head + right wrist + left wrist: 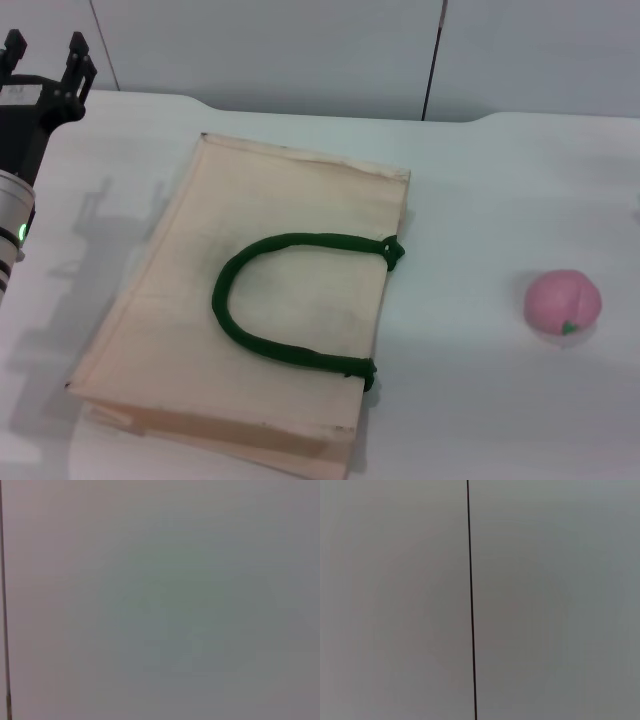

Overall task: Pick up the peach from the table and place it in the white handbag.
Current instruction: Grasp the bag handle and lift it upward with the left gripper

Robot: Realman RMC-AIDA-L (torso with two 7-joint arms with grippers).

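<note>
table [500, 180]: white, smooth, rounded back edge. Carries everything.
white handbag [280, 250]: big cream tote, lying flat, centre-left of table, a bit smudged. Mouth side faces robot's right, twd the peach. Looks shut flat; no gap visible from head cam.
handle [260, 330]: dark green rope loop, flopped back onto top panel. 2nd handle not visible.
left hand [45, 60]: far left, back of table, raised, well apart from bag. Fingers spread w/ a gap between them, so released, nothing in it. Left wrist cam shows only a grey panel w/ a dark seam.
right hand: not in head view. Right wrist cam only sees blank grey panel, so can't tell its state.
peach [563, 302]: pink, small, green leaf at near side. Sits on table on robot's right, well apart from bag, untouched.
step (my read): pre-grasp, nothing started. Peach still to be picked.
how to do it well:
- use right arm, peach is on its side; left is across the bag.
- come down from above, centre hand over peach, leaf out of the pinch.
- round + likely light, so it'll roll if one finger hits first. Close evenly, gentle squeeze.
- bag mouth is the hard bit: flat fabric. Prob needs left hand to lift handle / top panel to open a gap before drop.
- release low inside mouth, else peach rolls off the panel.
</note>
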